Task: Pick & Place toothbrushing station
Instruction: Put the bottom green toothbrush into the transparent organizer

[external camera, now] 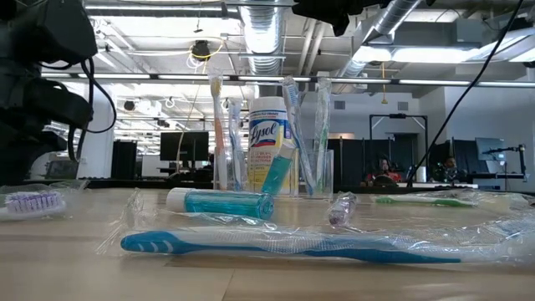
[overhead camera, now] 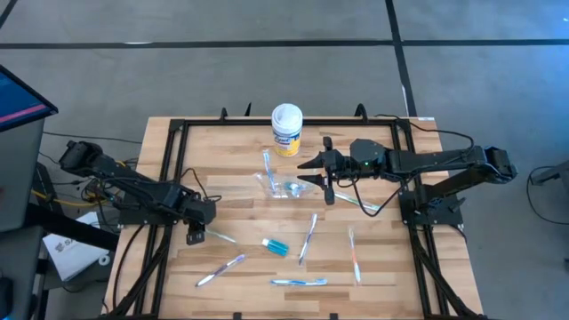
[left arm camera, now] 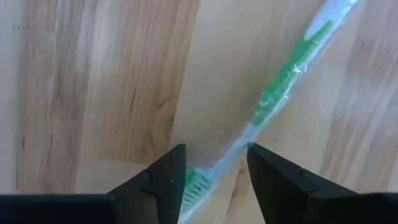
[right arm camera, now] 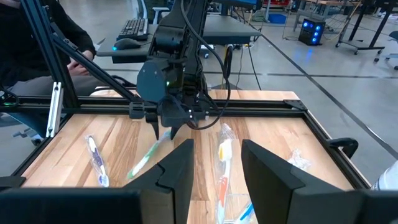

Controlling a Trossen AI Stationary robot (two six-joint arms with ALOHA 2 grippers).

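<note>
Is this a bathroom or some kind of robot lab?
Probably a robot lab or workshop, not a bathroom. The wooden table has a metal frame, pipes and ducts hang bare from the ceiling, and desks with a keyboard stand behind it.

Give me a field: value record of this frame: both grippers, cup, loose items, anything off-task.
left gripper: open, low over the table, fingers either side of a wrapped green toothbrush
right gripper: open, empty, high above the table
cup: upright, toothbrushes standing in it
loose on table: blue toothbrush in wrapper nearest the low camera; teal tube near the middle; more wrapped brushes scattered
off-task: yellow canister, white lid, at the far edge
</note>
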